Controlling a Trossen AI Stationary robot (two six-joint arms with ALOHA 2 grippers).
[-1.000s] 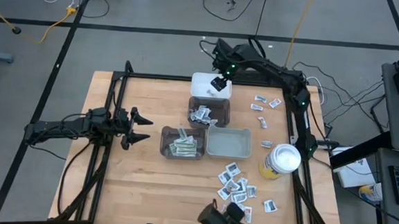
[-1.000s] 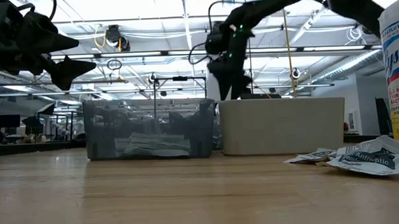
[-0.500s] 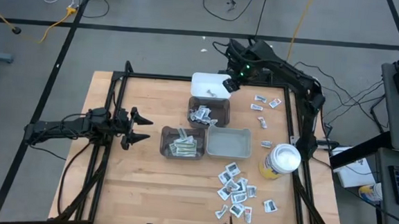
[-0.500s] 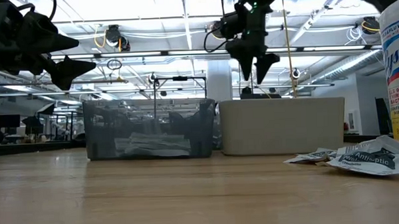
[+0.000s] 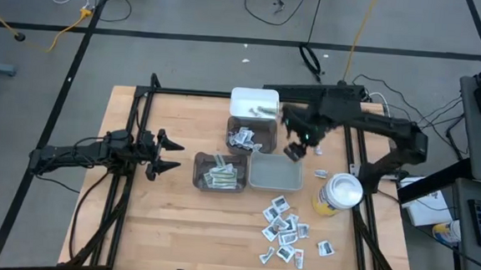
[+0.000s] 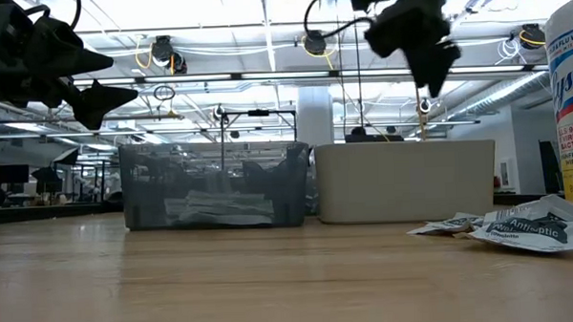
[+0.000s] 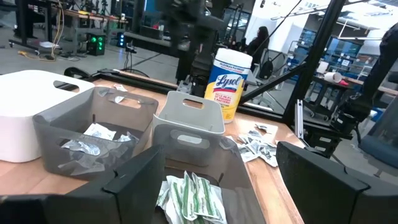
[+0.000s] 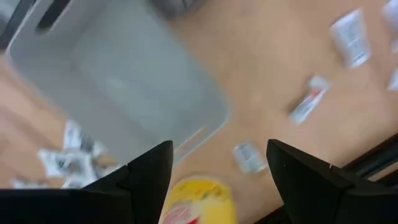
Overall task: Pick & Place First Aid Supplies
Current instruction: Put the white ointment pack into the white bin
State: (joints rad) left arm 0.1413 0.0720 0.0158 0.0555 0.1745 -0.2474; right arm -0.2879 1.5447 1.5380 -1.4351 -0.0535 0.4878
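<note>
First aid supplies, small flat white packets [image 5: 283, 226], lay scattered on the wooden table [image 5: 168, 223] near its front right, beside the yellow canister with a white lid [image 5: 338, 195]; a few more [image 5: 323, 122] lay at the far right. Others sat in the dark grey plastic bin [image 5: 219, 173] and the second dark bin [image 5: 250, 136] behind it. The light grey bin [image 5: 276, 172] looked bare. The white bin [image 5: 254, 102] held two packets. Right gripper [image 5: 295, 149] hovered above the light grey bin's far corner, fingers spread, nothing between them. Left gripper [image 5: 169, 154] waited left of the bins, jaws apart, empty.
</note>
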